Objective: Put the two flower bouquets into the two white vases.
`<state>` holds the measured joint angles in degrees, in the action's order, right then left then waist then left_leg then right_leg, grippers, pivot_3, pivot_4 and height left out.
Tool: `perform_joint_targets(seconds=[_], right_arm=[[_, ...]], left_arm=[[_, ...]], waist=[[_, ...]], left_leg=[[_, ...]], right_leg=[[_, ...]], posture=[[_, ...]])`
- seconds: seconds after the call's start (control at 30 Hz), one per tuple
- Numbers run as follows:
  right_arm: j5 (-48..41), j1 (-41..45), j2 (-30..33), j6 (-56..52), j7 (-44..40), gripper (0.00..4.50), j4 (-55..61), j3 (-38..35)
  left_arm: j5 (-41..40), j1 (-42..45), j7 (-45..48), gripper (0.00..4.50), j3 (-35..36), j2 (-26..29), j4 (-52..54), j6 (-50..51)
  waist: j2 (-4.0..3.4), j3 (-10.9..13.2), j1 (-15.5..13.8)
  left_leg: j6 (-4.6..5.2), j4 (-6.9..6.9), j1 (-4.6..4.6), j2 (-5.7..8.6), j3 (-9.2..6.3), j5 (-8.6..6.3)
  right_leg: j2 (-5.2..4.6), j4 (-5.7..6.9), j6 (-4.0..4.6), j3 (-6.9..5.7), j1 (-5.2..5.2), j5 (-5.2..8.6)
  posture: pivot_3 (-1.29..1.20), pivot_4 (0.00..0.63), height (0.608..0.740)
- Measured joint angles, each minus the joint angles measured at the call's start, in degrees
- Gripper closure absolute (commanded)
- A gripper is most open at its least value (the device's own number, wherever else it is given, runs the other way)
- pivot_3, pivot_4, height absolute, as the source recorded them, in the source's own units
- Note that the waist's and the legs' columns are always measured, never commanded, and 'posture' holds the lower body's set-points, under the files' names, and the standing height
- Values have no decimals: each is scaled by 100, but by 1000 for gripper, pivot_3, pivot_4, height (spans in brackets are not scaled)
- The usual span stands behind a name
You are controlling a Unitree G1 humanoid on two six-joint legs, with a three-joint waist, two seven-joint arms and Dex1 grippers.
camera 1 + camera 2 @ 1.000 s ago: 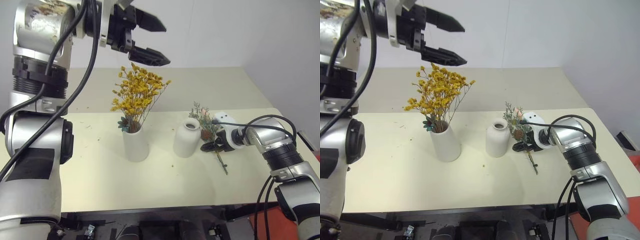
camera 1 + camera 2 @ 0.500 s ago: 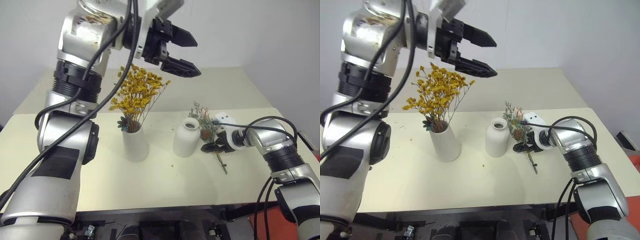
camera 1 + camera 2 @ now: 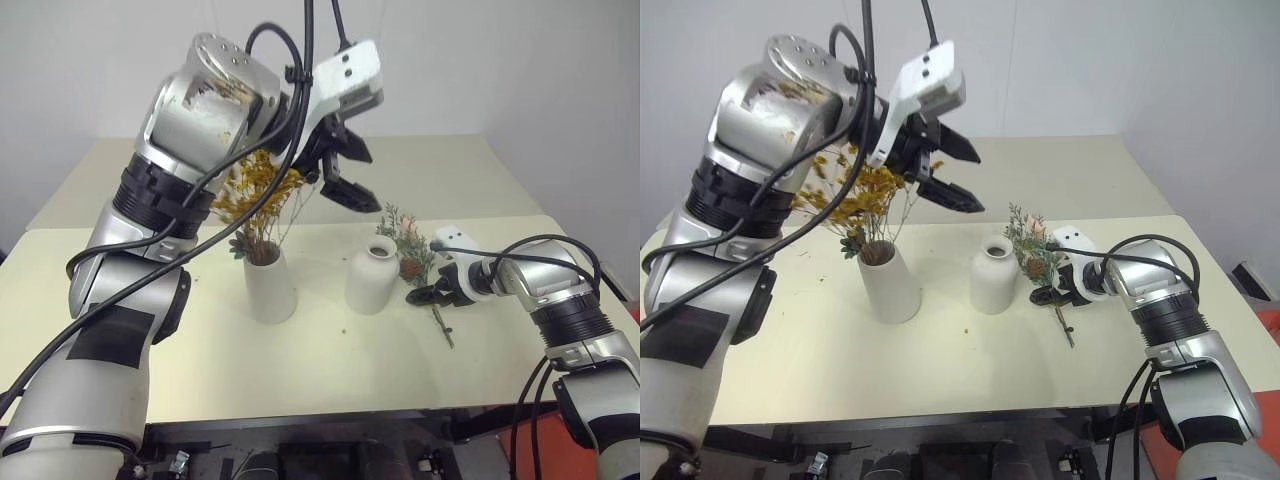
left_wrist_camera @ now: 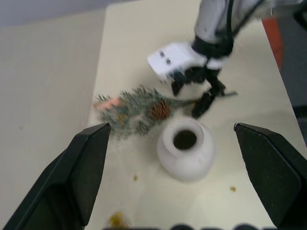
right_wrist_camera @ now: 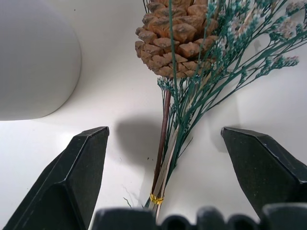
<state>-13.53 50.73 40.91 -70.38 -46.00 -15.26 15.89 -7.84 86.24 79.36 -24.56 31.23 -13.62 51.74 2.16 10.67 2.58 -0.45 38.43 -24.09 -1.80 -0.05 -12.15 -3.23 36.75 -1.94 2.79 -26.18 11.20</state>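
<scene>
From the head cameras, the left gripper [image 3: 348,177] had dropped from high above the table and swung to the right over the last second, so that it hung above and between the two vases, jaws spread wide and empty. The yellow bouquet [image 3: 255,195] stood already in the tapered vase [image 3: 270,286], so one half of the job looked done. The bottle-shaped vase [image 3: 372,277] stayed empty, and the green bouquet [image 3: 408,240] lay just beside it on the right, its stem pointing toward the front of the table. The right gripper [image 3: 432,292] had not shifted; it sat low at that stem, open.

In the left wrist view, the bottle vase's dark mouth lay almost straight below, the green bouquet with its pine cone [image 4: 159,109] beside it (the arm seemed to be coming over to help with the second bunch).

In the right wrist view, the black fingers [image 5: 81,172] stood wide apart on either side of the stem, not closed on it. The cone and sprigs lay just ahead, the vase's white wall alongside. A grasp had yet to be made.
</scene>
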Motion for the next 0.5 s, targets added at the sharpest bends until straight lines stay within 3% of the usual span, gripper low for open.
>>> perform_joint_targets(seconds=[0.3, 0.4, 0.5], right_arm=[[131, 6, 1, 155, -7, 32, -110, 35], [167, 14, 1, 171, -18, 603, -114, 81], [213, 15, 1, 176, -17, 1563, -114, 103]], left_arm=[[-30, -42, 26, 0, -134, 102, 57, 112], [-52, -44, 25, 0, -134, 121, 71, 115], [-56, -46, 23, 0, -134, 133, 88, 115]], waist=[[0, 0, -2], [0, 0, -2], [0, 0, -1]], left_leg=[[0, 7, 0, 0, 0, 0], [0, 11, 0, 0, 0, 0], [0, 11, 0, 0, 0, 0]], right_leg=[[0, 3, -2, 0, 1, 1], [0, 4, -2, 0, 1, 1], [0, 5, -2, 0, 1, 2]], posture=[[0, 150, 740], [0, 150, 740], [0, 150, 740]])
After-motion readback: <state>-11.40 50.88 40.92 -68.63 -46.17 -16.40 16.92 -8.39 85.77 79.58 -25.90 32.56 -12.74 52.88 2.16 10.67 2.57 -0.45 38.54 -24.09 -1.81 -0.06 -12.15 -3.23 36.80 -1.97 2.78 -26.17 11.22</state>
